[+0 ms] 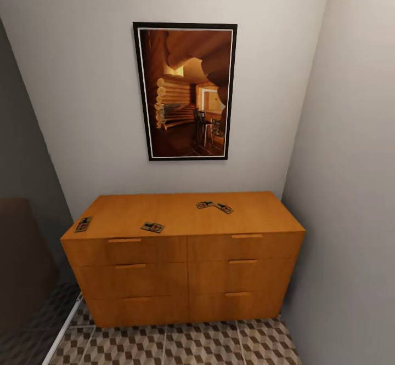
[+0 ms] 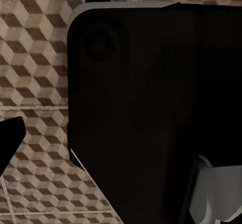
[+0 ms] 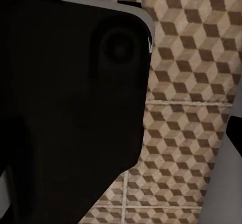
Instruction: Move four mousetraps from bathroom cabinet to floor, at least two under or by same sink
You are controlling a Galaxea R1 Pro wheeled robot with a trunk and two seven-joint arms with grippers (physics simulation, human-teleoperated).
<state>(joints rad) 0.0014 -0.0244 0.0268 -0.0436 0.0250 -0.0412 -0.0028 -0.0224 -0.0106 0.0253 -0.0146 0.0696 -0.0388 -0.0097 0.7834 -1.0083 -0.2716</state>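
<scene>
— Facing you stood the cabinet point(image 1: 184, 255) on the bathroom floor point(image 1: 181, 346), under a framed picture point(image 1: 185, 91); where were the traps?

— All four mousetraps point(image 1: 152, 227) lay on its top. Whether your grippers were clenched or released, I couldn't tell.

Dim, soft, even light; sharp head view, wrist views dark and blurry.

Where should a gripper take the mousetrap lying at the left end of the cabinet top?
Probably across its two long edges, coming straight down from above. That mousetrap lies flat on the cabinet, so only its thin edges offer a hold. It sits close to the left front corner, apart from the other traps.
</scene>
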